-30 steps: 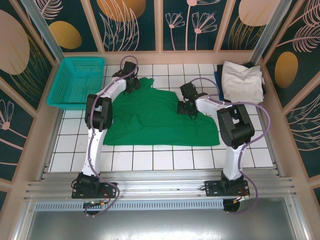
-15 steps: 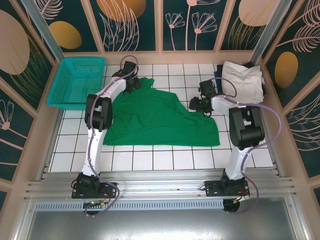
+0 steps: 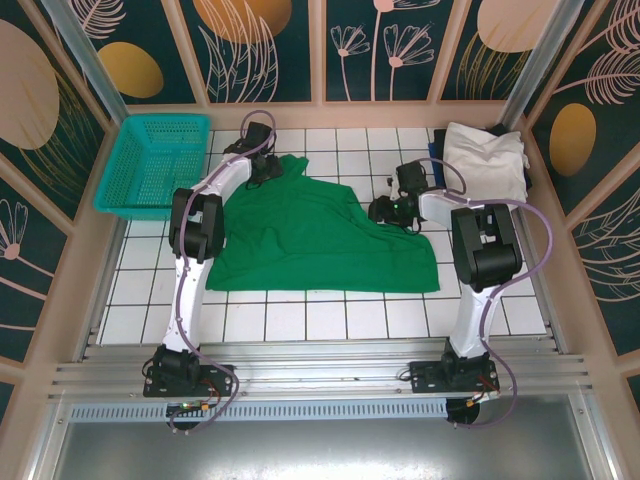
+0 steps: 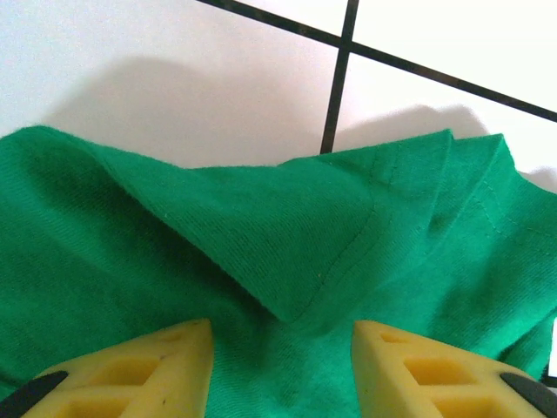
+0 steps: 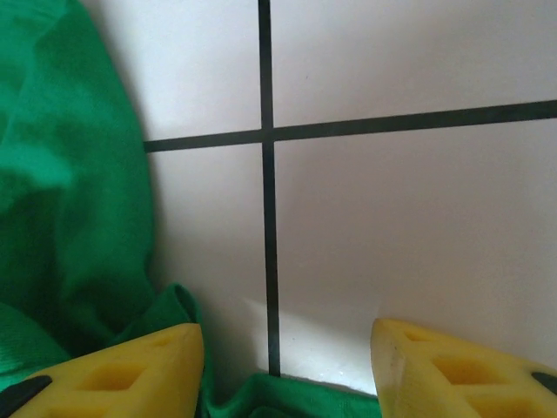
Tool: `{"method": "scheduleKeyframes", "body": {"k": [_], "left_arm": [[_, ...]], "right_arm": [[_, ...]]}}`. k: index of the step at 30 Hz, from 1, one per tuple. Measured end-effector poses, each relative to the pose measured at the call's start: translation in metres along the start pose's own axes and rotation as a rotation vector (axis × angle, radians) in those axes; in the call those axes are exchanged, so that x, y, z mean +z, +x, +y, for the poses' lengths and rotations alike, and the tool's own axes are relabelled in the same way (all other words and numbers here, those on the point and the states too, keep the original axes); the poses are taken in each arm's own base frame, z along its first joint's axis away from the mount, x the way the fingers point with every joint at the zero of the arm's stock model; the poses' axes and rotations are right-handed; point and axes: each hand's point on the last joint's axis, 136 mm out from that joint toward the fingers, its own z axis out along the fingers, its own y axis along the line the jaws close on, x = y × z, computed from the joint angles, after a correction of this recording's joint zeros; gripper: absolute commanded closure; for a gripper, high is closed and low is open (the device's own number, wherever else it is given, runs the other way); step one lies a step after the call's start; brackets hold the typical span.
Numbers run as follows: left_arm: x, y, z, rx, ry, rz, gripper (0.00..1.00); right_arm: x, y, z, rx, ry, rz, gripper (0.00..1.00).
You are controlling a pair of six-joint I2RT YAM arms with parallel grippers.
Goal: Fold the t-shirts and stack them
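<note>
Green t-shirt [image 3: 310,235] is spread on the table [image 3: 330,320], long axis left-right between my hands: left gripper [image 4: 283,348] open astride its far-left folded corner, right gripper [image 5: 287,357] open at its far-right edge.

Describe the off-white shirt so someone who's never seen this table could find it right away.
Start at the white tiled table and go to its far right corner. The off-white t-shirt tops a folded pile there, pale against the blue cloth beneath and the spread green t-shirt mid-table.
</note>
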Motion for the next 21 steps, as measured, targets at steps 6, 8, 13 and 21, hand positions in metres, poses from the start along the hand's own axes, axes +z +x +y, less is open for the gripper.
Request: {"method": "scheduleKeyframes", "body": {"k": [6, 8, 13, 21], "left_arm": [[0.0, 0.0, 0.001, 0.002, 0.001, 0.001, 0.54], [0.0, 0.0, 0.0, 0.002, 0.001, 0.001, 0.55], [0.0, -0.001, 0.002, -0.001, 0.002, 0.001, 0.55], [0.0, -0.006, 0.009, -0.012, -0.003, -0.002, 0.55]], "right_arm": [[0.001, 0.009, 0.011, 0.023, -0.072, 0.031, 0.71], [0.0, 0.011, 0.013, 0.032, -0.084, 0.041, 0.83], [-0.002, 0.014, 0.01, 0.058, -0.085, 0.057, 1.0], [-0.051, -0.017, 0.009, 0.053, -0.038, -0.064, 1.0]]}}
